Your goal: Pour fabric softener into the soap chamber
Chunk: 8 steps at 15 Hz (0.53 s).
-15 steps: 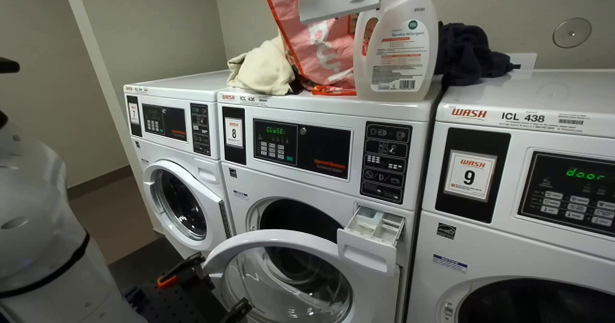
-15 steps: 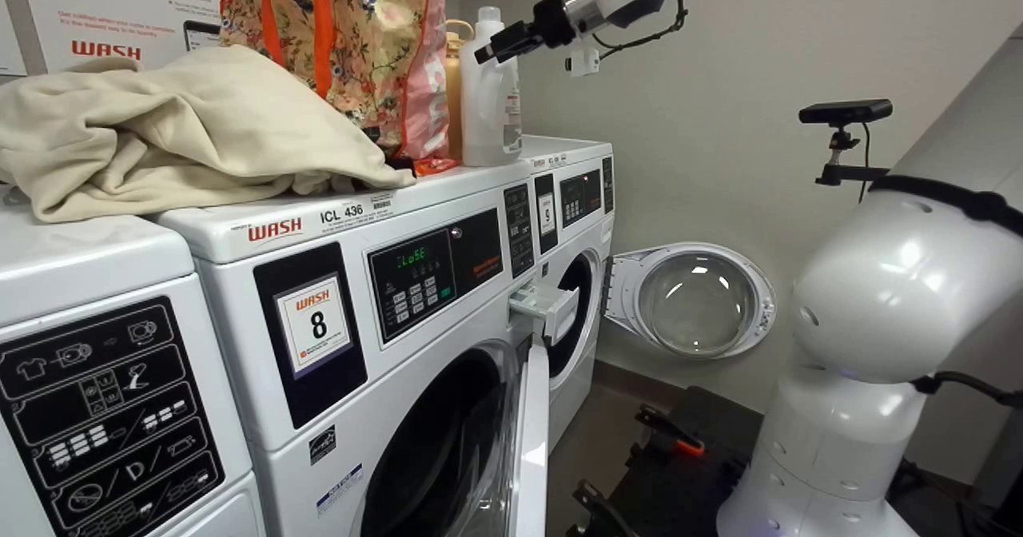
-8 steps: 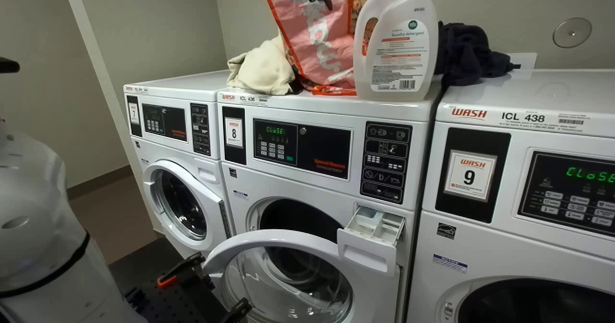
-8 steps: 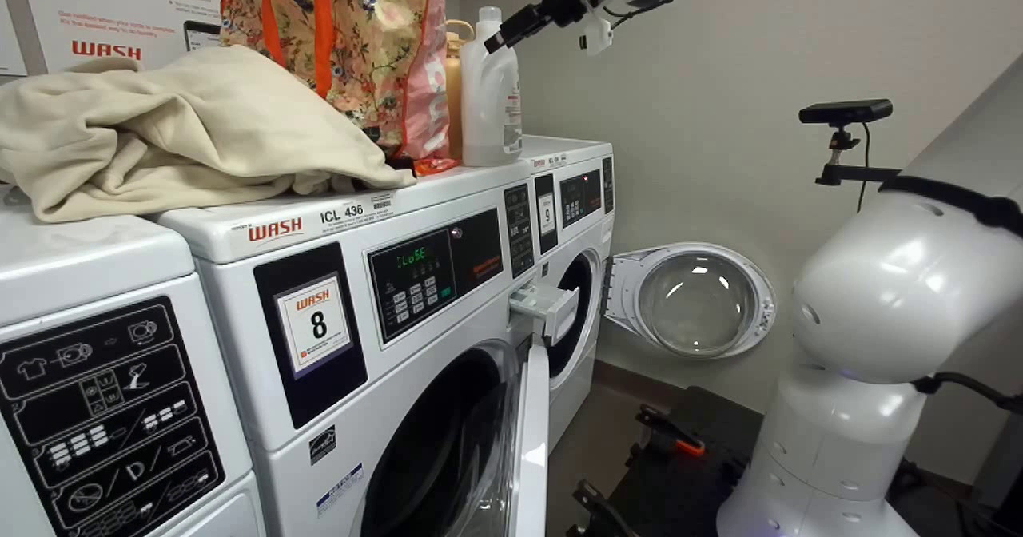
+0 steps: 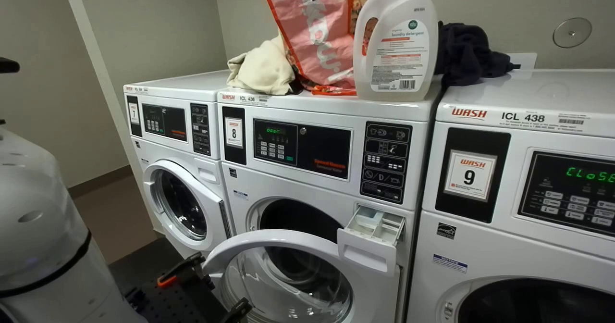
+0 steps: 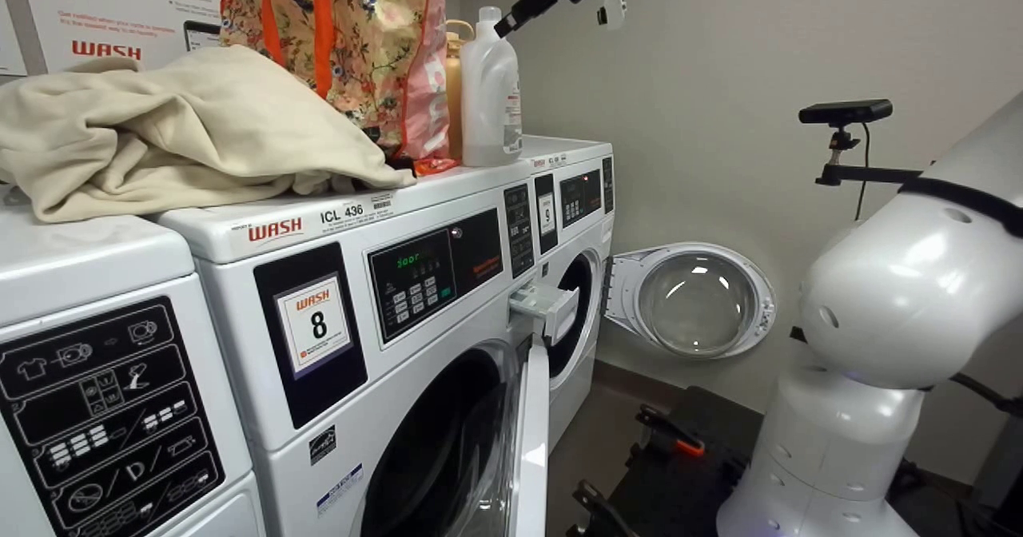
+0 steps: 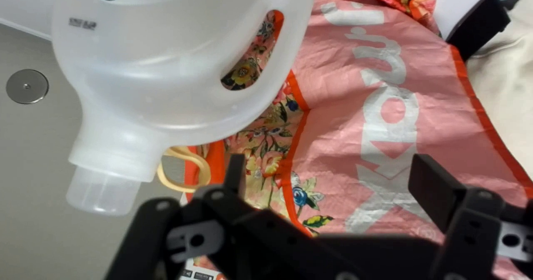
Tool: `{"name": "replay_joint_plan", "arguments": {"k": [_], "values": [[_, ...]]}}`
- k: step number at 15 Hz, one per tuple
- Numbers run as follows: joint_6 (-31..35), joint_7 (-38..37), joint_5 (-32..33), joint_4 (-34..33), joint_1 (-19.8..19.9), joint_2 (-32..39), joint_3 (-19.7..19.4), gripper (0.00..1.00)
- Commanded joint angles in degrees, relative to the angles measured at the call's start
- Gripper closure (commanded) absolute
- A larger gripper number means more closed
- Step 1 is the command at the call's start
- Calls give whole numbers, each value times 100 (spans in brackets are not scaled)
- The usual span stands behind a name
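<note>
The laundry detergent, a large whitish jug with a side handle and pale cap, stands upright on washer 8 in both exterior views [image 5: 401, 73] [image 6: 489, 97]. In the wrist view the jug [image 7: 166, 71] appears upside down at upper left. My gripper [image 7: 329, 173] is open with nothing between its fingers; the bag shows behind the gap. The jug's neck and handle lie left of the fingers there, apart from them. In an exterior view the gripper [image 6: 505, 27] is at about cap height beside the jug. The soap chamber, a white divided drawer, is pulled out in both exterior views [image 5: 367, 252] [image 6: 563, 315].
An orange-trimmed floral bag [image 6: 368, 57] stands beside the jug, with a yellow-orange bottle [image 6: 454, 81] between. A cream cloth [image 6: 176, 129] and a dark cloth [image 5: 468, 54] lie on the washers. Washer 8's round door [image 5: 283, 236] hangs open beside the drawer.
My gripper has risen and drawn back slightly from the jug; its fingers now show at the top edge of an exterior view. The jug and the drawer have not moved.
</note>
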<state>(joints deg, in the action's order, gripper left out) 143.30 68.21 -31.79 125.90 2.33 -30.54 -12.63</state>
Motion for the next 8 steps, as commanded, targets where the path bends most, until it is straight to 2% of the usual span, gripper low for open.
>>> {"name": "replay_joint_plan", "arguments": {"k": [1,8], "values": [[-382,-158,317,84,-339,-332,-215,0],[-689,-125,544,57,-591,-505,-351,0]]}}
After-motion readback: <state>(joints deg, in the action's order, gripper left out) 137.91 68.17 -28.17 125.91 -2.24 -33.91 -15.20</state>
